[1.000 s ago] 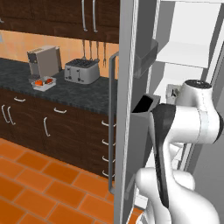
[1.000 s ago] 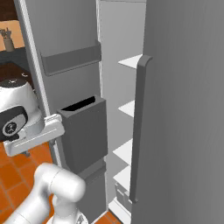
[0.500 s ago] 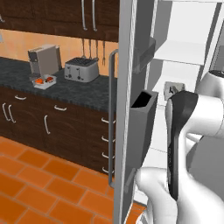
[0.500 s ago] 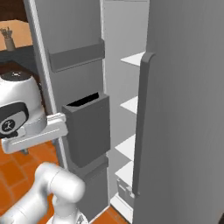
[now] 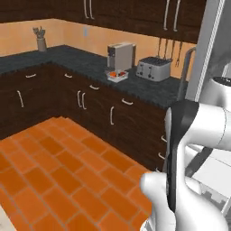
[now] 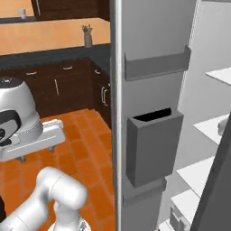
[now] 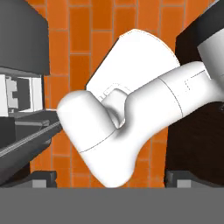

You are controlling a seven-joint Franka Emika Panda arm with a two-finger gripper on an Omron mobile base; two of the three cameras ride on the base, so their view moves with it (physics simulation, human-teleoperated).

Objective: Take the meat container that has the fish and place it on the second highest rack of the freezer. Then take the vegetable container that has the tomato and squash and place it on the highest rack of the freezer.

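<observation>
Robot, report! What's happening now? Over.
Gripper open, empty. Vegetable container on counter by coffee machine. Freezer door open. Over.

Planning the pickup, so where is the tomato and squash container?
In the left base view, the container sits on the dark counter, before the coffee machine, left of the toaster.

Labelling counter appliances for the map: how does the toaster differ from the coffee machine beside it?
Seen in the left base view: the toaster is low and wide, while the coffee machine is tall and upright. The toaster is silver-grey with a dark top; the coffee machine is pale beige with a dark front recess. The toaster stands to the right, nearer the freezer door; the coffee machine stands left, behind a small tray. Both sit on the dark counter against the orange wall.
</observation>
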